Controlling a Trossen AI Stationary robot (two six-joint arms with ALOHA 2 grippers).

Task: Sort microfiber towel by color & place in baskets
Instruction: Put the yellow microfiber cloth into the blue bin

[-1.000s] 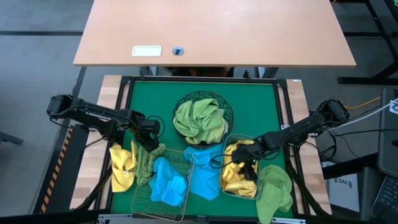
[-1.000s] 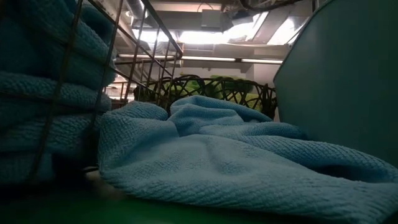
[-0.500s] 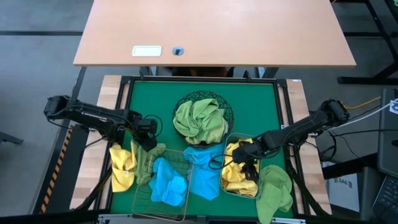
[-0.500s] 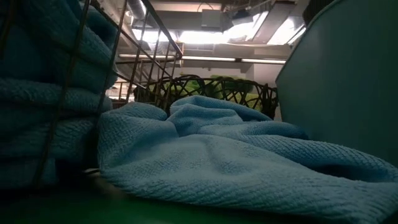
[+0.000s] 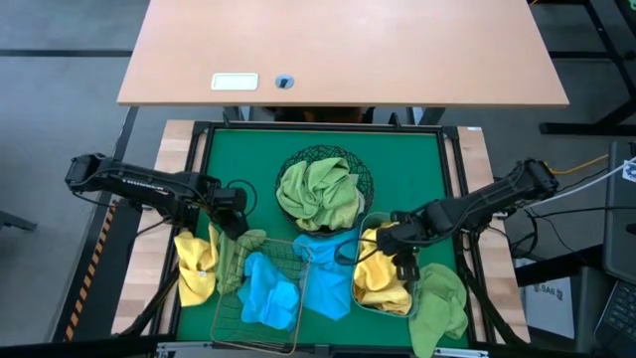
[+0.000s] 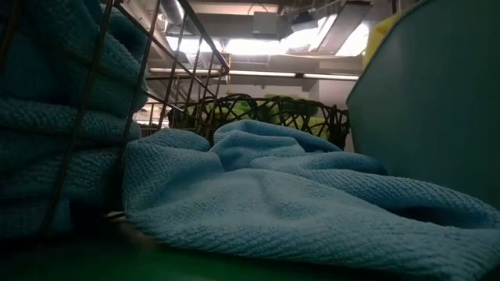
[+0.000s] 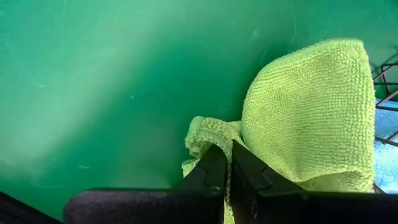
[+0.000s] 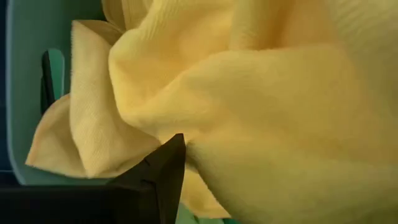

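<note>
Three containers sit on the green tabletop (image 5: 417, 164), each taking one colour. The copper wire basket (image 5: 221, 316), a boxy open grid, holds fuzzy blue cloths (image 5: 268, 293); another blue cloth (image 5: 326, 273) spills out beside it. The bluish plastic tub (image 5: 375, 221), smooth with rounded corners, holds the yellow cloths (image 5: 378, 283). The round black mesh bowl (image 5: 364, 184) cradles crumpled green cloths (image 5: 318, 191).

Outside the containers, a yellow cloth (image 5: 194, 267) lies near the left edge and a green cloth (image 5: 442, 298) is heaped right of the tub, both unsorted.

The right tool (image 5: 396, 242) hangs over the tub with a yellow fold bunched in its fingers (image 8: 163, 168), which stand partly apart around it, probably to settle it inside.

The left tool (image 7: 224, 167) is pinched together on the edge of a looped-pile green cloth (image 7: 311, 112) beside the basket, likely bound for the bowl.
</note>
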